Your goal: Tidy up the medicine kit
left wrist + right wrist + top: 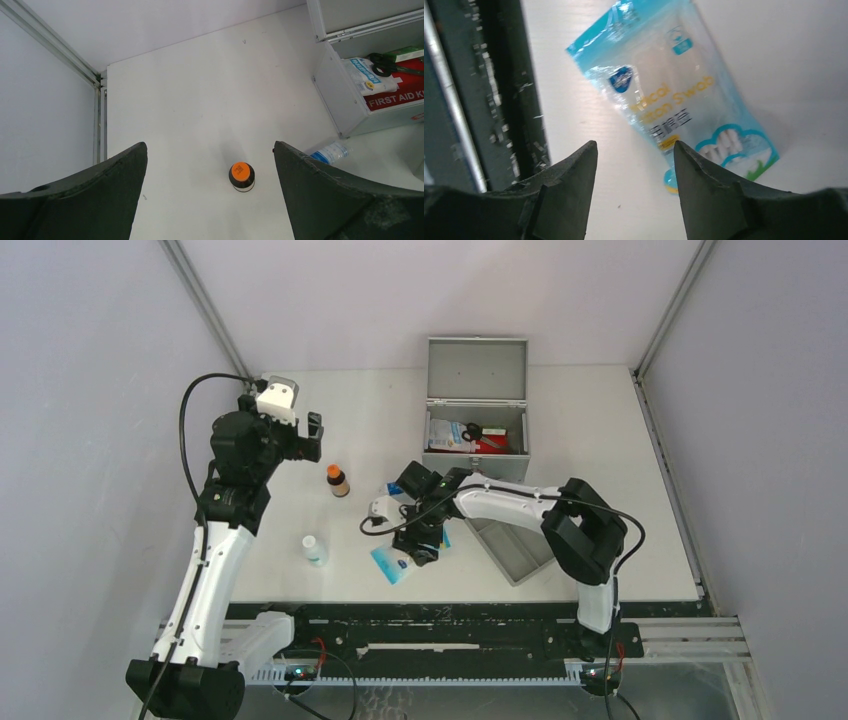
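Observation:
The medicine kit [476,466], a grey metal box, stands open at the back with its lid up. Inside lie a red first aid pouch [400,95], a white packet and black scissors [382,61]. My left gripper [312,437] is open and empty, held high over a brown bottle with an orange cap [338,480], which shows between its fingers in the left wrist view [242,176]. My right gripper [418,550] is open and empty, low over the table at one end of a blue cotton swab packet [674,100].
A small white bottle [314,549] stands near the front left. A shallow grey tray [515,550] lies under my right arm. A clear bottle [330,151] lies by the kit's corner. The table's front edge and black rail [499,100] are close to my right gripper.

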Controlling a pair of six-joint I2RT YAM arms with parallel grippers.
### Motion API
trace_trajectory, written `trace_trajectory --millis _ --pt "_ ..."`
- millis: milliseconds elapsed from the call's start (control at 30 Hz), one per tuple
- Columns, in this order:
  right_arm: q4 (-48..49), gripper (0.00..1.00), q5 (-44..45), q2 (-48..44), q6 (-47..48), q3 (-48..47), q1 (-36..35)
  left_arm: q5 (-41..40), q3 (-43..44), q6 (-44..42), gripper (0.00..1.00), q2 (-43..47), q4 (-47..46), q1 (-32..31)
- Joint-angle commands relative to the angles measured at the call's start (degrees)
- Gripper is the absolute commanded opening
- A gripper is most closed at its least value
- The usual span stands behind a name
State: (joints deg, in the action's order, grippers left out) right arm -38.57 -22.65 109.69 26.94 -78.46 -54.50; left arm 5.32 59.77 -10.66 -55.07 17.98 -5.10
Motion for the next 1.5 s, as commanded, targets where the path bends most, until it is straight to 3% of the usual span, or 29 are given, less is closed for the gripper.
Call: trace_trajectory --millis 0,267,500,1000,1167,1467 --pt "-5.2 0.59 -8.3 -4.3 1.5 0.3 0.3 1.2 -1.1 0.0 1.00 1.2 -1.7 0.3" --pt "1.5 0.68 -4.8 -8.4 11.8 2.3 3.0 1.0 -1.1 -0.2 1.00 1.0 -1.8 0.3" --pt "4.9 0.79 0.5 -5.7 22.6 2.3 3.2 0.6 -1.2 -0.4 1.00 1.4 -1.7 0.3" --pt "2.9 0.84 1.0 4.4 25.9 -1.2 1.5 0.9 -1.4 -0.6 1.00 1.5 -1.7 0.3" --pt "1.5 0.75 0.7 5.0 25.2 -1.3 1.6 1.0 -1.3 -0.6 1.00 1.4 -1.7 0.3" --pt "-1.0 0.42 -0.9 0.3 20.4 -0.1 3.0 1.3 -1.4 -0.6 1.00 1.4 -1.7 0.3"
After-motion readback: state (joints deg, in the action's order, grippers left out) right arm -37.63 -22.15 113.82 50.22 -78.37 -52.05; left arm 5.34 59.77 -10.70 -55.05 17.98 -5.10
